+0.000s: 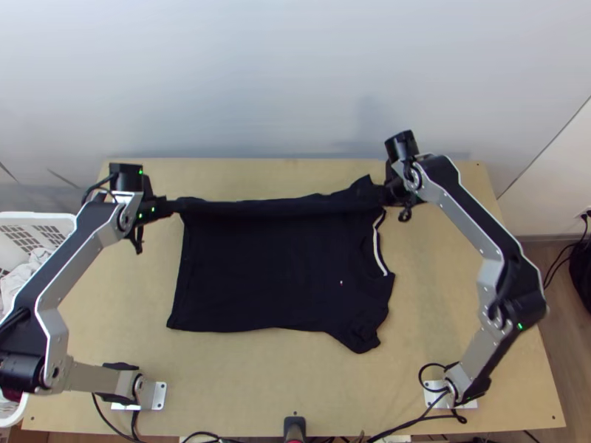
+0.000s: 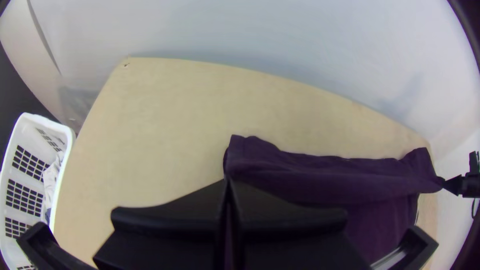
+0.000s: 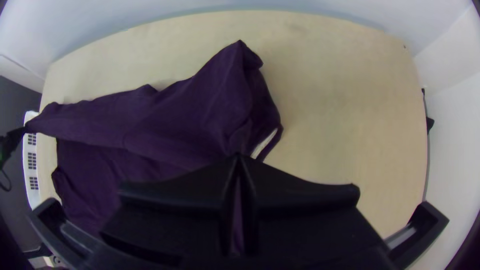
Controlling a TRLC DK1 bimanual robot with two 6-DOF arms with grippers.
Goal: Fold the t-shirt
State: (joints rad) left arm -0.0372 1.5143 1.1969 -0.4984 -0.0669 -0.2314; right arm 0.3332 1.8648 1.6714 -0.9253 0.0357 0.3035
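Dark t-shirt point(image 1: 273, 273) is lying mid-bench point(image 1: 111, 295), hem end left, neck end right. Soft matte knit: near part is lying spread and mostly flat, near sleeve point(image 1: 362, 338) is wrinkling. Far side is running as a long taut band between both hands, with a loose peak of cloth sticking up at the far right. White neck tape point(image 1: 377, 240) is curving along the right end.

Left hand point(image 1: 173, 207) is pinching the far left corner, fingers closed on cloth. Right hand point(image 1: 384, 193) is pinching the band near the neck end, also closed on cloth.

Bench top is showing smooth pale wood. White plastic basket point(image 1: 44, 218), walls perforated in grids, is standing left of it, holding crumpled whitish cloth point(image 1: 26, 267).
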